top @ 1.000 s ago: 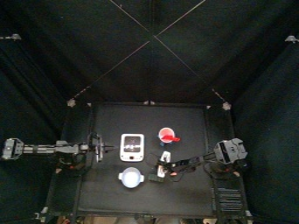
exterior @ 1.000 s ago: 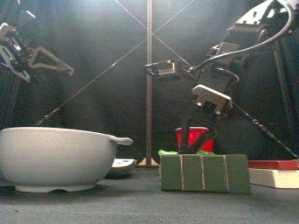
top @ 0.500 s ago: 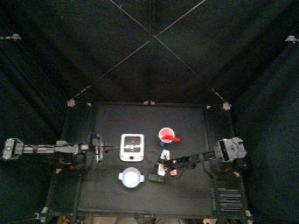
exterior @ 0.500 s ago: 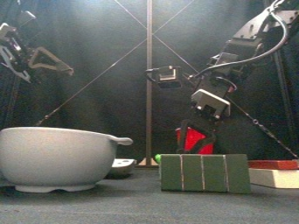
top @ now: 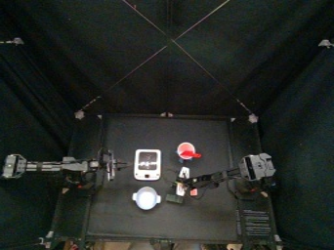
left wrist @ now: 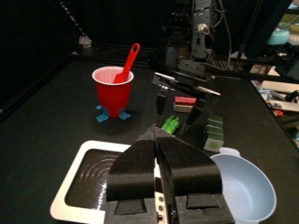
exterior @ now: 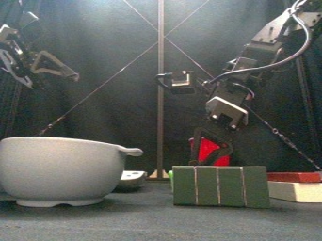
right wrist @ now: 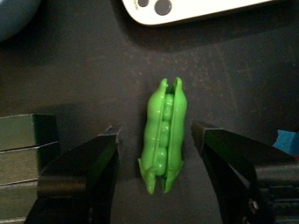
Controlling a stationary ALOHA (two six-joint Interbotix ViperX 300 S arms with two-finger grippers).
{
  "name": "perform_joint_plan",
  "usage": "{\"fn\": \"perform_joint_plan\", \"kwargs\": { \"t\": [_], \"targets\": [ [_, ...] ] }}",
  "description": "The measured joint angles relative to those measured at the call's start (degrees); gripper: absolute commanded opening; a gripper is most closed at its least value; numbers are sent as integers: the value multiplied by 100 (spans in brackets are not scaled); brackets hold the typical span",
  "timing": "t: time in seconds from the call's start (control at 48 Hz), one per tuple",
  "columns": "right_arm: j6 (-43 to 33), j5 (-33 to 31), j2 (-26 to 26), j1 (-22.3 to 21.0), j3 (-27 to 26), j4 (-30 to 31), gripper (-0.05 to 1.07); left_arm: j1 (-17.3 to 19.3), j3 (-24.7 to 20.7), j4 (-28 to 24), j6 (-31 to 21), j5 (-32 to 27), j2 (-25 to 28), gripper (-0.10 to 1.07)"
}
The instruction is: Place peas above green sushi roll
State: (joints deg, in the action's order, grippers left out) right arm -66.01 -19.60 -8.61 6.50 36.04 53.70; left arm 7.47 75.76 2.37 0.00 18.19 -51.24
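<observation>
The peas, one green pod, lie flat on the black table between the open jaws of my right gripper, touching neither jaw. The green sushi roll, a dark green ribbed block, stands near the table's front; its edge is just beside the pod. In the front view the right gripper hangs low behind the roll. The left wrist view shows the pod to the left of the roll. My left gripper rests shut over the table's left side.
A white bowl sits front left. A white toy stove with a black cooktop lies mid-table. A red cup with a red spoon stands on a blue base behind the roll. Curtains close in the table.
The right gripper's jaws have spread wider and the peas now lie free on the table. The right arm shifted slightly a second ago; the left arm stayed still.
</observation>
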Motion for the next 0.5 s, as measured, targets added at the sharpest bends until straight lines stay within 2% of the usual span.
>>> {"fn": "perform_joint_plan", "kwargs": {
  "t": [0.5],
  "targets": [
    [9, -18, 9, 9, -18, 53, 92, 0, 9, 0, 0, 0, -9, 32]
  ]
}}
